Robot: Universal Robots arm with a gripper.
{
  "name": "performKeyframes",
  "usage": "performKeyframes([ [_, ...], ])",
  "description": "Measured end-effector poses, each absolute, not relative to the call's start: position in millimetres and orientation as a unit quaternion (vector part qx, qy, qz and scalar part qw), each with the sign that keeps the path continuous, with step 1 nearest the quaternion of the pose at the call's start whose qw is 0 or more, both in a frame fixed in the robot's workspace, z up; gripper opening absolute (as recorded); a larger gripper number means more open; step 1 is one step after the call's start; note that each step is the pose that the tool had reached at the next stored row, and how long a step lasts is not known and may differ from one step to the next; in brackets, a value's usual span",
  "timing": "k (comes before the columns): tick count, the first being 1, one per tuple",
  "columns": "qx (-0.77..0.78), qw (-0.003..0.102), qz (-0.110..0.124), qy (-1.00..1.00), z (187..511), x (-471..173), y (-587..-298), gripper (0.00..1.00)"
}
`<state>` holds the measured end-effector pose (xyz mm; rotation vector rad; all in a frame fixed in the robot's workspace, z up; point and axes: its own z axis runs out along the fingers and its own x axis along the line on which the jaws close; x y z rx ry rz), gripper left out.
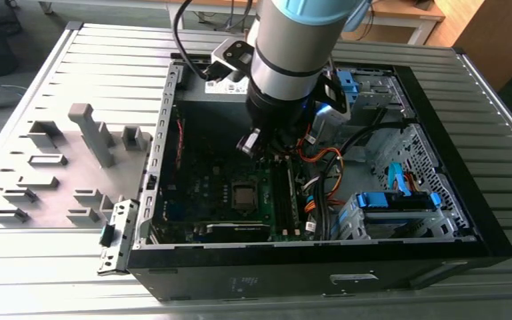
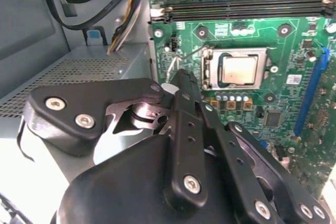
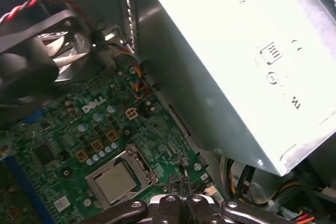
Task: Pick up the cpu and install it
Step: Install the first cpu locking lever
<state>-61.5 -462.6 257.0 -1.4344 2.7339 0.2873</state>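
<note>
The cpu lies flat in the socket on the green motherboard, its tan-grey face up and a metal frame around it. It also shows in the first wrist view, cpu, and in the exterior view, cpu. My gripper hangs inside the open computer case, above the board and a little away from the socket, toward the power-supply side. Its black fingers meet at the tip with nothing between them, so the gripper is shut and empty. The gripper tip hovers apart from the cpu.
A grey power-supply box stands close beside the gripper. A black fan sits at the board's far end. Memory slots and a cable bundle flank the socket. Grey fixtures stand on the exterior view's left.
</note>
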Motion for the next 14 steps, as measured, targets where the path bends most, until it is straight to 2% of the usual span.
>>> performKeyframes([
  [14,-0.469,0.021,0.095,0.878,255.4,-56.9,-456.2,0.11],
])
